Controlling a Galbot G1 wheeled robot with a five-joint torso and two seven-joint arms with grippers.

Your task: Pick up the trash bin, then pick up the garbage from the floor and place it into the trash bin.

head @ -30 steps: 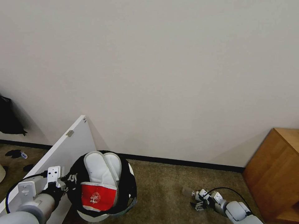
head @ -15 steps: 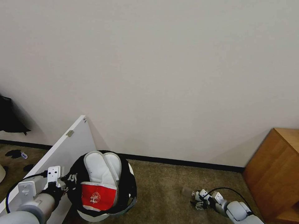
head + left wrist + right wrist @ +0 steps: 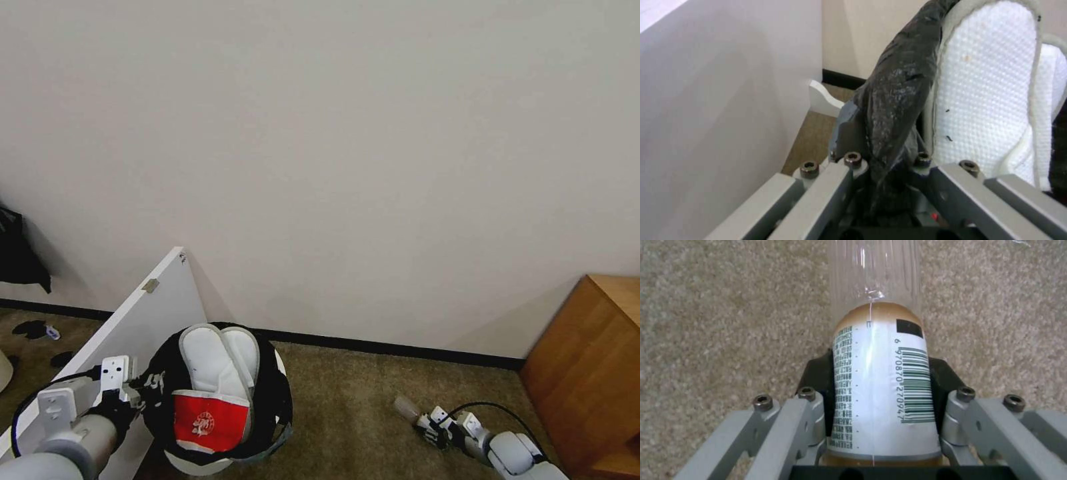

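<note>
The trash bin (image 3: 277, 407), white with a black bag over its rim, hangs at the lower left of the head view. Two white slippers (image 3: 217, 363), one with a red upper (image 3: 210, 420), stick out of it. My left gripper (image 3: 137, 393) is shut on the bagged rim (image 3: 896, 100), with a slipper (image 3: 987, 93) right beside the jaws. Low at the right, over the carpet floor (image 3: 347, 407), my right gripper (image 3: 427, 427) is shut on a clear bottle (image 3: 882, 380) with a white barcode label. The bottle's clear end (image 3: 405, 407) points away from the wrist.
A white board (image 3: 133, 320) leans against the wall just left of the bin. A wooden cabinet (image 3: 593, 360) stands at the right edge. A black baseboard runs along the wall behind. Small dark items (image 3: 33, 328) lie on the carpet at far left.
My right gripper has moved down slightly and closed on the bottle. The left arm and the bin have held still.
</note>
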